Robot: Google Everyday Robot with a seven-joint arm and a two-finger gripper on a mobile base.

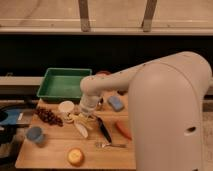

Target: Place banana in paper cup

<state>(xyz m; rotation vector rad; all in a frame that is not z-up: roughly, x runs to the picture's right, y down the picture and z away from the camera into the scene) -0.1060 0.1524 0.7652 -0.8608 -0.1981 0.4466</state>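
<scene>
The pincer was clenched low at the banana on the tabletop - just right of the paper cup. The banana looked light, soft, bruisable - best taken mid-body, across its width.

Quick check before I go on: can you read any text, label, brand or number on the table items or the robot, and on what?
None: no readable word, label, brand, number or sign in this view.
Paper cup: plain, no print visible.
Green tray, blue cup, robot arm: no markings visible.
The gripper is shut, down at the table by the banana, just right of the paper cup.
</scene>
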